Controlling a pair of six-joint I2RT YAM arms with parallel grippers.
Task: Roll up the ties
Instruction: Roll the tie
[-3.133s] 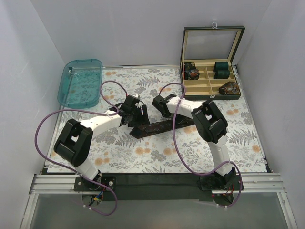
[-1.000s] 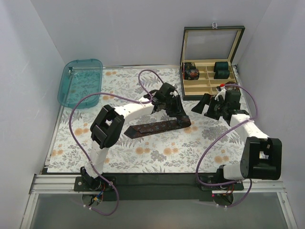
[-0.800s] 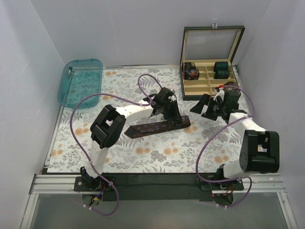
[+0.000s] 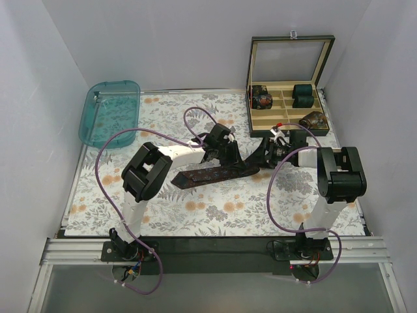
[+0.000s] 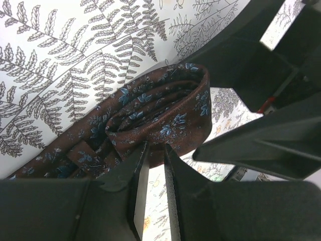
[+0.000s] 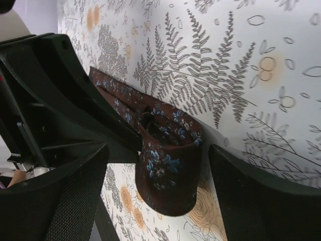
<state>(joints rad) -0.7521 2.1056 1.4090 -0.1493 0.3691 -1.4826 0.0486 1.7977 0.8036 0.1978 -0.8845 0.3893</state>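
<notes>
Judging by how it lies, you are early in the roll. The dark brown fabric necktie with small pale flowers (image 4: 208, 175) rests on the fern-printed tablecloth (image 4: 195, 215) mid-table. Only its end toward the right arm is folded over into one loose loop, and the long flat strip is yet to be wound.

Your left gripper (image 5: 153, 150) has its fingers narrow, tips against the loop's edge, but I cannot tell whether they pinch cloth. Your right gripper (image 6: 158, 150) is spread wide, with the folded end between its fingers.

Both grippers crowd that same end, so watch for a clash there. Just beyond stands the dark green hinged box with cream compartments (image 4: 290, 132), holding rolled bundles. The translucent teal plastic tray (image 4: 111, 114) sits well apart at far left.
</notes>
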